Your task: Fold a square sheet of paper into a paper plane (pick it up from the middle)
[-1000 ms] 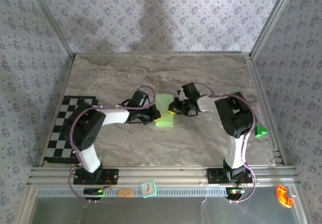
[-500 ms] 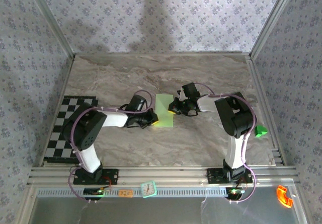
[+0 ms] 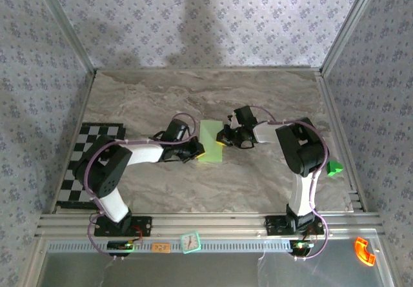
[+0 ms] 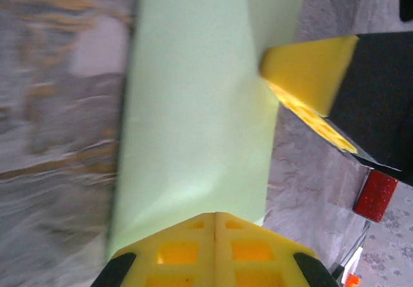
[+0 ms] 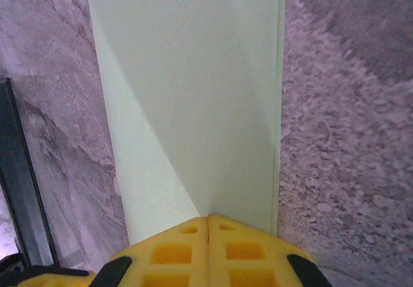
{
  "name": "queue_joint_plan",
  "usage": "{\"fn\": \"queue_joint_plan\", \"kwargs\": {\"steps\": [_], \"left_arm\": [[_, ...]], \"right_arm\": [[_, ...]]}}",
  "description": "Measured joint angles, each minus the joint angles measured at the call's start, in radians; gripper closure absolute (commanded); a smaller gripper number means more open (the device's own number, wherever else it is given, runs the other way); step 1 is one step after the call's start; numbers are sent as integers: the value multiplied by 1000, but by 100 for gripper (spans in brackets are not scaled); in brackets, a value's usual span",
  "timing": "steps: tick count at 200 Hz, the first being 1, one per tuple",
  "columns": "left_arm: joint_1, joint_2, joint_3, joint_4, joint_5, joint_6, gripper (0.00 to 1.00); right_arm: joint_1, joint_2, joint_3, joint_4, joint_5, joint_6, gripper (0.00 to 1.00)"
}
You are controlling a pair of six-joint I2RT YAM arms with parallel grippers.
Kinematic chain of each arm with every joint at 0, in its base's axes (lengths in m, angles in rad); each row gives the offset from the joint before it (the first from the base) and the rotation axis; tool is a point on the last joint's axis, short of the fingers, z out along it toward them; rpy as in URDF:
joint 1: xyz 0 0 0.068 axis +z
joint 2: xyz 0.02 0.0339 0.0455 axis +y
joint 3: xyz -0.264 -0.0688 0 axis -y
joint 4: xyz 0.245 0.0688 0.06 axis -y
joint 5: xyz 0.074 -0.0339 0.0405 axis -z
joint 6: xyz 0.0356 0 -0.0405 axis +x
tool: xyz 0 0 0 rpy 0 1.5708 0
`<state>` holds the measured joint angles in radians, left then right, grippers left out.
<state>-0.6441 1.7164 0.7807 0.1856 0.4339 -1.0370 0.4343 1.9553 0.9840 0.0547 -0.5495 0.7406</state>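
The folded sheet of paper point(image 3: 211, 141) lies flat on the table point(image 3: 271, 93), in the middle of the top view. The left jaws and the right jaws are closed, touching it from either side. They hide its edges there. The wrist views cut off its ends.

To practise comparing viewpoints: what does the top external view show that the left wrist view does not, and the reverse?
Top external adds the checkered mat and the bright green block. Left wrist adds faint creases in the pale green paper and the right gripper close up at its edge. Shared: that paper on the marble table.
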Motion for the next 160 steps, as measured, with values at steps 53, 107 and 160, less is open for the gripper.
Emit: {"fn": "queue_joint_plan", "kwargs": {"steps": [53, 107, 160], "left_arm": [[3, 43, -26, 14, 0, -1, 100], [47, -64, -152, 33, -9, -4, 100], [124, -241, -183, -113, -61, 32, 98]], "right_arm": [[-1, 1, 0, 1, 0, 0, 95], [-1, 3, 13, -14, 1, -16, 95], [17, 0, 73, -66, 20, -98, 94]]}}
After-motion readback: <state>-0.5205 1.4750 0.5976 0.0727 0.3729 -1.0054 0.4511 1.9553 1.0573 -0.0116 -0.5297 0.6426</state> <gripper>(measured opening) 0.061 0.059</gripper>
